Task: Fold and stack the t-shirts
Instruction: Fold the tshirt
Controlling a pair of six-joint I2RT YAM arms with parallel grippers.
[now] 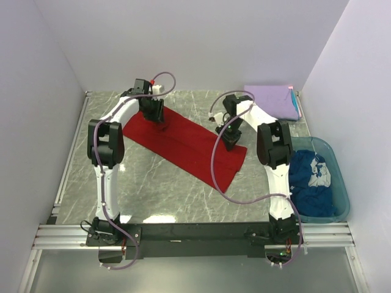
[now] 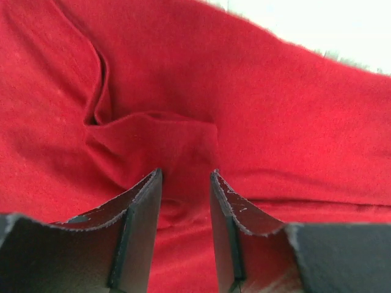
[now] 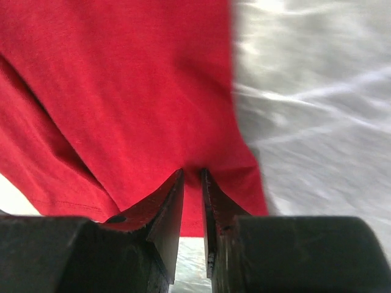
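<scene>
The teal plastic tub (image 1: 343, 186) sits at the right edge of the marble counter (image 1: 159, 189) and holds the dark blue t-shirt (image 1: 308, 186), crumpled, with a patch of white print showing. Just behind the tub, in the far right corner, lies the lavender t-shirt (image 1: 270, 101), folded flat. To the left of the tub, the red t-shirt (image 1: 183, 143) lies across the middle of the counter as a long band, running diagonally from the far left down towards the tub.

The left claw (image 2: 186, 172) is low over the end of the red t-shirt farthest from the tub. Its fingers are partly open, with a raised pucker of red cloth lying loose beneath them and creases spreading from it. The right claw (image 3: 192, 171) is at the shirt's edge nearest the tub. Its fingers are nearly touching and grip the red hem, with bare counter just beside it.
</scene>
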